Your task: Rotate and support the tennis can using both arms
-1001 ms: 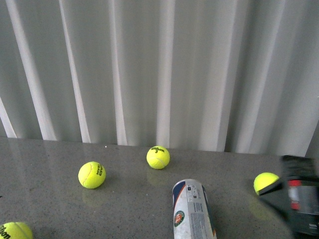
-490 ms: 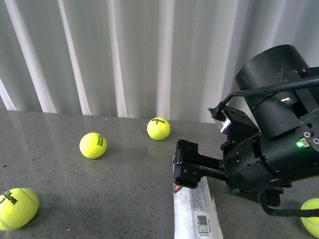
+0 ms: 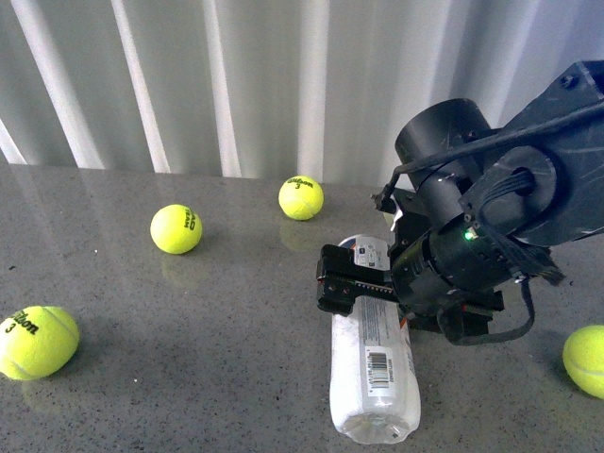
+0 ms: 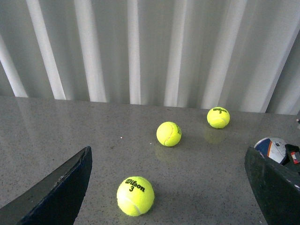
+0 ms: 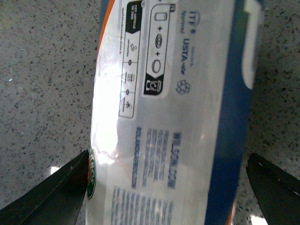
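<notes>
The tennis can [image 3: 373,359] lies on its side on the grey table, with its white-and-blue label up and one end towards me. My right arm [image 3: 481,236] reaches over it from the right. The right gripper [image 3: 351,281] is open and sits across the can's far half. In the right wrist view the can [image 5: 173,108] fills the space between the open right gripper [image 5: 168,187], one jaw on each side. The left gripper [image 4: 167,187] is open and empty above the table. The can's end [image 4: 273,147] shows by one of its jaws.
Yellow tennis balls lie on the table: one at the back [image 3: 301,197], one left of it [image 3: 176,229], one near left [image 3: 36,342], one near right [image 3: 587,359]. A ball [image 4: 135,195] lies between the left jaws. A white pleated curtain [image 3: 236,85] backs the table.
My right arm has come in from the right and set its open gripper down across the can. The front view now looks lower, so more of the can shows.
</notes>
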`<action>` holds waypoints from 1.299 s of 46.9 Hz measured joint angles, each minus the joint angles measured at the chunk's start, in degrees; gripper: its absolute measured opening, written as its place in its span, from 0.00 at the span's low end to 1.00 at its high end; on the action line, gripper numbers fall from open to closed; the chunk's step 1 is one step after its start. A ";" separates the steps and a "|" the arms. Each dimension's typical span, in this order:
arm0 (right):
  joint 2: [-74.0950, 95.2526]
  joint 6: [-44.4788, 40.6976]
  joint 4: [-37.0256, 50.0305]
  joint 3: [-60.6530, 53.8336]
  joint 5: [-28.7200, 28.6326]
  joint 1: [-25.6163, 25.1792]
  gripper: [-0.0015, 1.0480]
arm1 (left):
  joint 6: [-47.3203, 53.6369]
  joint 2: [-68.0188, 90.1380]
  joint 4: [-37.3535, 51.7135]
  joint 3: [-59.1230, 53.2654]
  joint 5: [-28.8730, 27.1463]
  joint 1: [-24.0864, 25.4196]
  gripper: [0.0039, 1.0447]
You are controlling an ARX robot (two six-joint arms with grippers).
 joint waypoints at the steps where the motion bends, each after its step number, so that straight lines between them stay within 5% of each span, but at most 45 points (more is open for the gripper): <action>1: 0.79 -0.17 -0.09 0.42 0.20 0.00 0.93 | 0.00 0.00 0.00 0.00 0.00 0.00 0.94; 4: 2.82 -1.07 -0.04 1.70 0.74 0.07 0.91 | 0.00 0.00 0.00 0.00 0.00 0.00 0.94; 13: 2.67 -8.13 2.34 0.61 -0.28 -0.35 0.61 | 0.00 0.00 0.00 0.00 0.02 0.00 0.94; 21: -0.33 -18.56 3.78 -2.03 0.35 -1.29 0.48 | 0.00 0.00 0.00 0.00 0.00 0.00 0.94; 28: -7.41 -42.53 9.68 -5.99 -2.40 -2.32 0.34 | 0.00 0.00 0.00 0.00 0.00 0.00 0.94; 32: -11.30 -64.76 13.31 -7.67 -6.19 -2.69 0.28 | 0.00 0.00 0.00 0.00 0.00 0.00 0.94; 41: -7.30 -103.71 8.50 -6.49 -8.22 -2.34 0.25 | 0.00 0.00 0.00 0.00 0.00 0.00 0.94; 49: -1.99 -110.53 8.41 -3.17 -8.87 -1.75 0.23 | 0.00 0.00 0.00 0.00 0.00 0.00 0.94; 61: 4.61 -108.69 8.72 1.22 -9.25 -0.33 0.23 | 0.00 0.00 0.00 0.00 0.00 0.00 0.94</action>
